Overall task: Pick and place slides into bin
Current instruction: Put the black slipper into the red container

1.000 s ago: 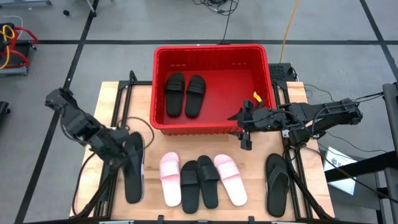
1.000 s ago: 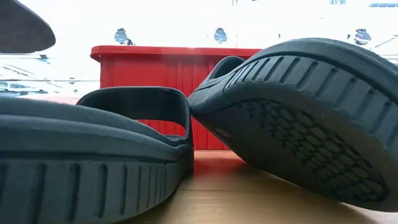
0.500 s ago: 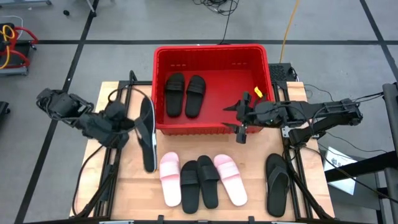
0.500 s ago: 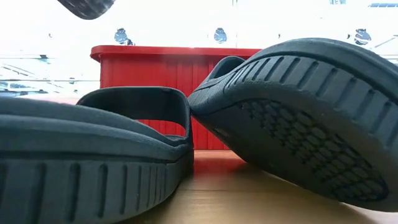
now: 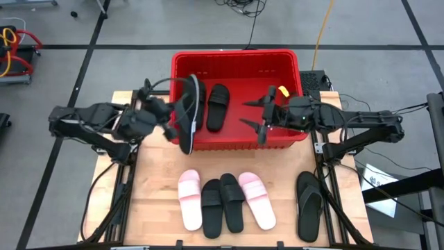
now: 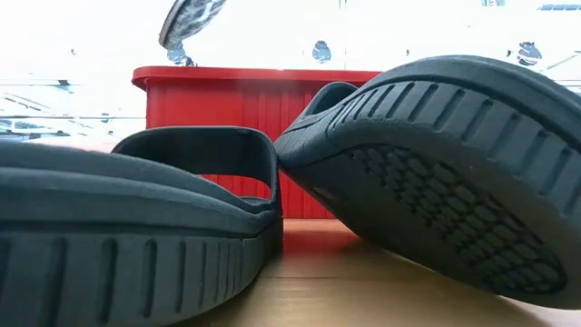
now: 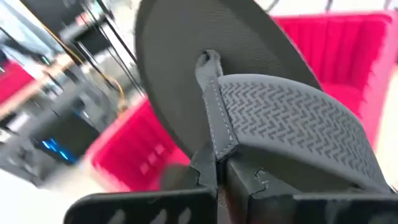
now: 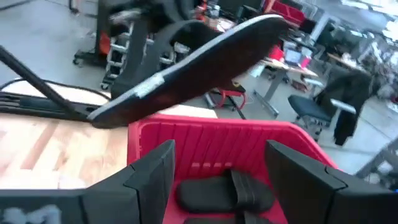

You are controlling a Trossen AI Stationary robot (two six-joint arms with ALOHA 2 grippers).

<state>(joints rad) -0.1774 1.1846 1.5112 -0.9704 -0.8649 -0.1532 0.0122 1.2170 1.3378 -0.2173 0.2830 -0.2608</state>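
Clamped on a black flip-flop point(image 5: 186, 114) tilted over the bin's point(image 5: 236, 142) near-left wall, the left gripper point(image 5: 166, 119) faces the partly open, empty right gripper point(image 5: 258, 119) over the bin holding two black slides point(image 5: 208, 104), while five sandals lie on the table point(image 5: 281, 208).

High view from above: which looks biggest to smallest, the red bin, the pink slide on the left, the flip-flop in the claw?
1. The red bin, by far.
2. The black flip-flop, held tilted on edge by the shut left claw.
3. The left pink slide, though it looks nearly as long; the raised flip-flop is nearer the camera, so this is unsure.
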